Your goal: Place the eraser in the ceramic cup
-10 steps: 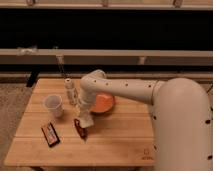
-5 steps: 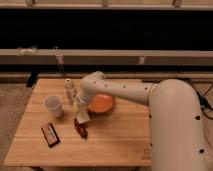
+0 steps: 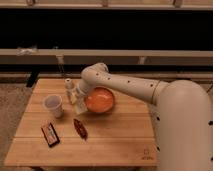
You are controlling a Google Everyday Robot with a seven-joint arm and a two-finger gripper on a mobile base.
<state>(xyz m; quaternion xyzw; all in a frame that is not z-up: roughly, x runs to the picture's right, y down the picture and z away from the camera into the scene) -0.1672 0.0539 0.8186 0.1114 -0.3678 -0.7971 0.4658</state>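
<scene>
The claw [image 3: 77, 100] hung low over the surface [image 3: 117, 137], between the ceramic cup [image 3: 53, 105] and the orange bowl [image 3: 100, 100]. It was closed tight, and a small pale block showed at its tip. I took that to be the eraser [image 3: 80, 107], pinched there and clear of the wood, since no such block lay loose elsewhere.

The slim white bottle [image 3: 68, 86] stood just beside the claw, on its far side. The cup stood upright a little further toward the surface's left edge, mouth open and nothing visible inside. The arm [image 3: 125, 84] reached in from the right, across the bowl's back rim.

The step in hand looked like the carry to the cup. To do it well, the claw needed height first: enough that the eraser would clear the cup's rim rather than knock its wall, since a small handleless cup that narrows at the base would tip easily. The sideways travel wanted to keep off the bottle, which would topple just as readily. The release belonged only once the block sat squarely over the mouth — ideally dipped a little inside — because the eraser was not much smaller than the opening and could catch on the rim if dropped off-centre.

The dark red oblong thing [image 3: 80, 128] and the flat black-and-red thing [image 3: 50, 134] lay nearer the front edge, well out of the path.
</scene>
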